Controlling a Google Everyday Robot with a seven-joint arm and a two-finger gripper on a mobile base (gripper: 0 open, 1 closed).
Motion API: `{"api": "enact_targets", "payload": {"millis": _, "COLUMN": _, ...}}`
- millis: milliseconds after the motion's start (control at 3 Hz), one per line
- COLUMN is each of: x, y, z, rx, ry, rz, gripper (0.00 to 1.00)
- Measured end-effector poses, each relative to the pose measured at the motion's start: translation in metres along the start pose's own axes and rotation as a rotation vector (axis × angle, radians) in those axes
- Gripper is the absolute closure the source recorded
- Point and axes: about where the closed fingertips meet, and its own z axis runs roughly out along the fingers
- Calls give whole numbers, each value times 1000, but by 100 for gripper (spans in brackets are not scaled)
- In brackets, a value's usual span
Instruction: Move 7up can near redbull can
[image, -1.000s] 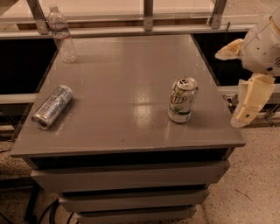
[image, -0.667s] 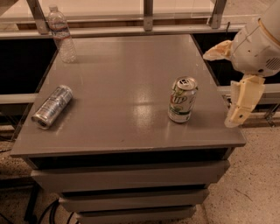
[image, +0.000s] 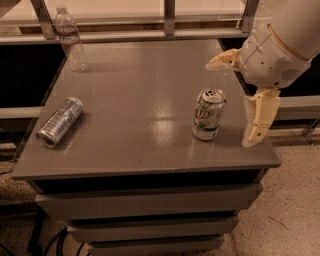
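Camera view shows the 7up can (image: 208, 114) standing upright on the grey table (image: 150, 75), toward the table's right front corner as pictured. The gripper (image: 231, 102) hangs just beside it on that same side, above the table's right edge, with its jaws spread wide. One finger (image: 222, 60) reaches leftward above and behind the can's top, and the other (image: 257, 120) points down past the can's right flank. Neither appears to touch the can.

The relation that matters is this: the can lies directly to the picture-left of the open jaws and slightly below the wrist, with its long axis vertical. A short sideways and downward approach would probably bring the can between the fingers, which would then close across its width.

The redbull can (image: 60, 121) lies on its side near the table's left front edge, well apart from the 7up can, its long axis angled from front-left to back-right. Once grasped, the 7up can would have to cross most of the tabletop leftward. A water bottle (image: 71, 39) stands at the far left corner, out of that path.
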Motion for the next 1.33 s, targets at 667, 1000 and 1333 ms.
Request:
{"api": "enact_targets", "payload": {"millis": 667, "x": -25, "y": -6, "z": 19, "rx": -48, "ry": -35, "rz": -113, "gripper": 0}}
{"api": "enact_targets", "payload": {"millis": 1000, "x": -30, "y": -11, "z": 28, "rx": -74, "ry": -43, "rz": -139, "gripper": 0}}
{"api": "enact_targets", "payload": {"millis": 1333, "x": -30, "y": -15, "z": 35, "rx": -97, "ry": -43, "rz": -151, "gripper": 0}}
